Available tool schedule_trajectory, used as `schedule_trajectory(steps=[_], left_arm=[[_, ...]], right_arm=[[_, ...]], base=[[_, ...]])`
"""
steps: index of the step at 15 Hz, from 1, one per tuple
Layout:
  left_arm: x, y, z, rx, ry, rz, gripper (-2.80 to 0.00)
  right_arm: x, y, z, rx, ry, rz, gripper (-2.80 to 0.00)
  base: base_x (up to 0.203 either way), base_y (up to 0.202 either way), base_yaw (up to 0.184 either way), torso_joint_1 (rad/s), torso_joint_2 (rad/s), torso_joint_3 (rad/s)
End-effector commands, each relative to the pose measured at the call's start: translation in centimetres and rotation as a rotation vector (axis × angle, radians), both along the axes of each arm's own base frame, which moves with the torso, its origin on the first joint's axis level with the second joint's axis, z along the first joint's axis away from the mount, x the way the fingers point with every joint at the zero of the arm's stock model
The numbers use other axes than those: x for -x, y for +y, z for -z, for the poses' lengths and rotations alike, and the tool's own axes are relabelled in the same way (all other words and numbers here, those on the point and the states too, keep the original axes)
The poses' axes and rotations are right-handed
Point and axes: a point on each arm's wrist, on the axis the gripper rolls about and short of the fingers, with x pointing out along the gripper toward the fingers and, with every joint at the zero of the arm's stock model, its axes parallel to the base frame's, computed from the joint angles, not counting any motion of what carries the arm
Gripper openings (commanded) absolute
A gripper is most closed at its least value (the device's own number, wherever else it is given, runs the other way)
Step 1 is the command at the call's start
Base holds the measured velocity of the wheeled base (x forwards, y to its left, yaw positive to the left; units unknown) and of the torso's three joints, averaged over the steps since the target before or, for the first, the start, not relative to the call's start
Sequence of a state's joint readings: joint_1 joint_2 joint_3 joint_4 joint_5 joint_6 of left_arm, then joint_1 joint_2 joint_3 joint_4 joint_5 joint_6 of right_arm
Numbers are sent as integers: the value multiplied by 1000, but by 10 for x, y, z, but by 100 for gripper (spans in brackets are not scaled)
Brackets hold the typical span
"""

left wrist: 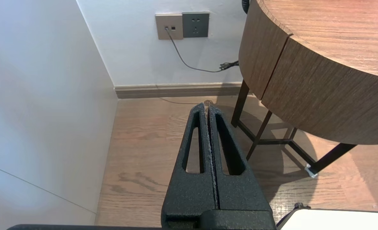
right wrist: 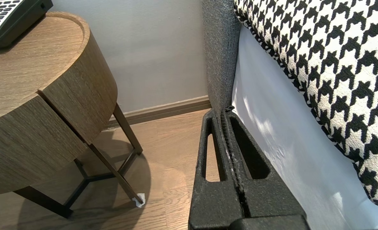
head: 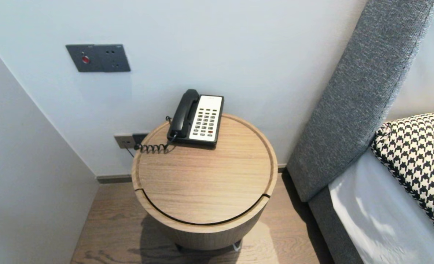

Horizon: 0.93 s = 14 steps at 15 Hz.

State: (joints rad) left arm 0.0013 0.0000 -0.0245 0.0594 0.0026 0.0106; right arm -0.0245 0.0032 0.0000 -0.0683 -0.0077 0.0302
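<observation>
A black and white desk telephone [head: 198,118] with its handset on the cradle sits at the back of a round wooden bedside table [head: 206,183]; its coiled cord [head: 151,147] hangs off the table's left edge. Neither arm shows in the head view. My left gripper [left wrist: 206,107] hangs shut and empty above the wooden floor, left of the table's side [left wrist: 304,92]. My right gripper [right wrist: 221,111] is shut and empty too, low between the table [right wrist: 48,95] and the bed's white sheet [right wrist: 281,143]; a corner of the telephone [right wrist: 7,16] shows there.
A grey upholstered headboard [head: 352,99] and a houndstooth pillow [head: 418,154] stand to the right of the table. Walls close in on the left and behind, with a dark switch panel [head: 98,58] and low sockets [left wrist: 182,25] with a cable. The table has thin dark legs [right wrist: 125,134].
</observation>
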Motion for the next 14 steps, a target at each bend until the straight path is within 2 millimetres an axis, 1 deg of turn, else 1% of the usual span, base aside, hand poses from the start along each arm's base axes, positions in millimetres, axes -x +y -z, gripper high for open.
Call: schedule_trajectory(steps=[1, 14], left_arm=[[0, 0, 0, 0, 2, -1, -280], [0, 0, 0, 0, 0, -1, -280]], right_arm=[[-2, 0, 7, -1, 27, 0, -280], [-2, 0, 8, -1, 28, 0, -280]], base=[[0, 0, 0, 0, 0, 0], [0, 0, 0, 0, 0, 0]])
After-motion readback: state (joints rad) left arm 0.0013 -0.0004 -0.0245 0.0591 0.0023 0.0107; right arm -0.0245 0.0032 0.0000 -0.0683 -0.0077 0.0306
